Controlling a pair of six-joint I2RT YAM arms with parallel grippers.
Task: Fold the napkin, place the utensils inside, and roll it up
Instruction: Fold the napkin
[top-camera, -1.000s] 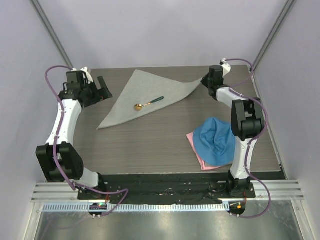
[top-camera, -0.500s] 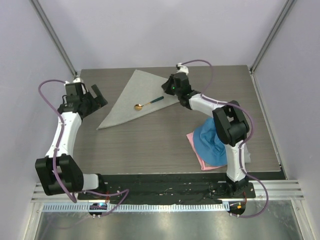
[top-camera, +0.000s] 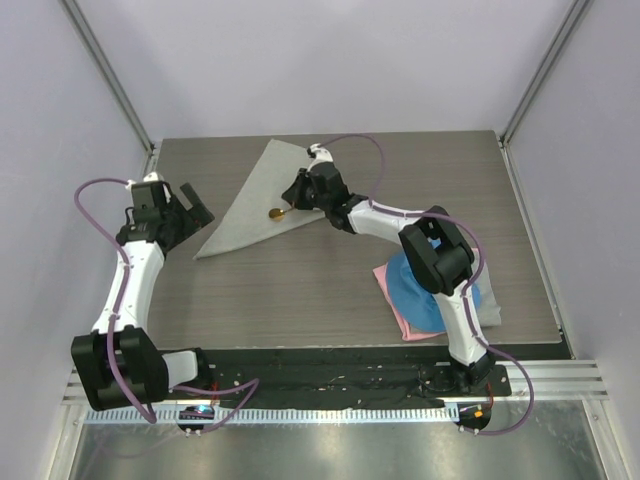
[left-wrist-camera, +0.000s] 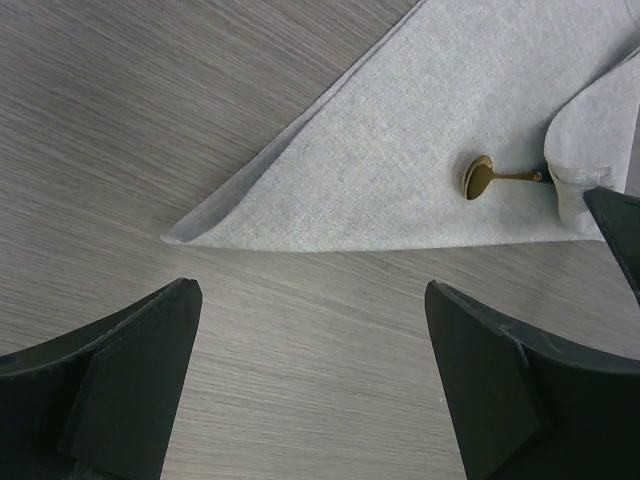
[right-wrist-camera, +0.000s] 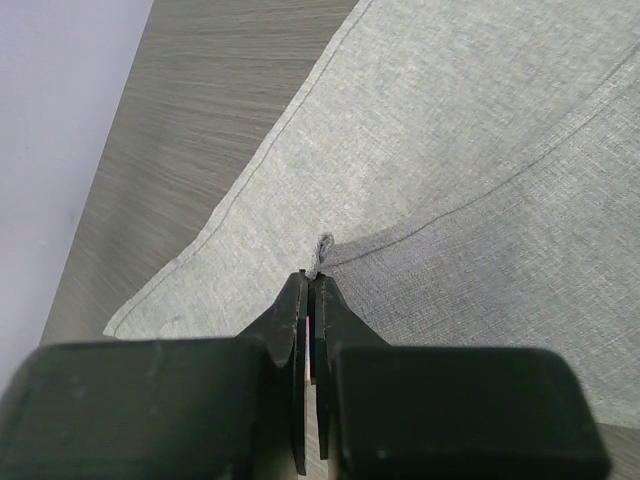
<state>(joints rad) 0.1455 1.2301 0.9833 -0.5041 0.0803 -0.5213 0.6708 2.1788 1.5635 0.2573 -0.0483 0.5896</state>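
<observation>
The light grey napkin (top-camera: 245, 205) lies as a triangle at the back left of the table. My right gripper (top-camera: 300, 190) is shut on its right corner (right-wrist-camera: 322, 245) and holds that corner over the middle of the cloth (right-wrist-camera: 470, 150), so a flap (left-wrist-camera: 595, 140) drapes across the spoon's handle. The spoon's gold bowl (top-camera: 275, 213) still shows on the napkin (left-wrist-camera: 400, 170); in the left wrist view the bowl (left-wrist-camera: 479, 177) and a short piece of stem are visible. My left gripper (top-camera: 195, 203) hovers open just left of the napkin's near point, with bare table between its fingers (left-wrist-camera: 140, 370).
A blue cloth (top-camera: 420, 290) lies bunched on a pink cloth (top-camera: 395, 300) at the right front, under the right arm. Metal frame posts stand at the back corners, and the table's left edge (top-camera: 150, 170) is close to the left gripper.
The right gripper has carried the napkin's right corner from the back right across to the left, folding it over the spoon's handle. The left arm has drawn slightly nearer.
</observation>
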